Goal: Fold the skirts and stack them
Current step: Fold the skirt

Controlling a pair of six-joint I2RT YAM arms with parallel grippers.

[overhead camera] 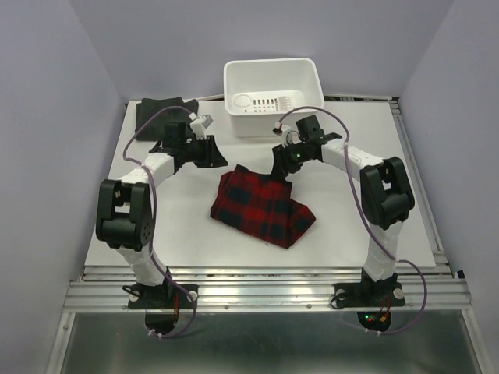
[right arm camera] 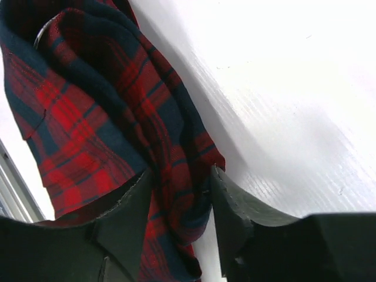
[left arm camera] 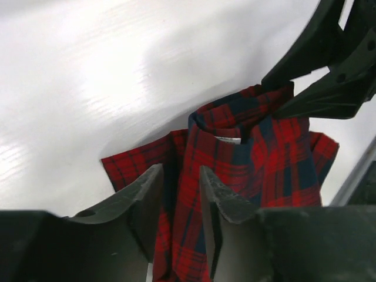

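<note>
Still open near its far corners, the left gripper (left arm camera: 179, 176) and right gripper (right arm camera: 181, 176) have yet to clamp the red-and-navy plaid cloth skirt (overhead camera: 261, 206) lying in the middle of the counter (overhead camera: 351, 226), which looks soft, light and limp, best held by those corners.

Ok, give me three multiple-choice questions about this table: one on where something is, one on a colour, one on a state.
1. Where on the table is the dark grey skirt? A near edge; B far-left corner; C far-right corner.
2. What colour is the tub? A white; B blue; C black.
3. The plaid skirt is: A not yet held; B held by one gripper; C held by both.
Answers: B, it lies there; A, its walls are white; A, left gripper and right gripper are both still open.
</note>
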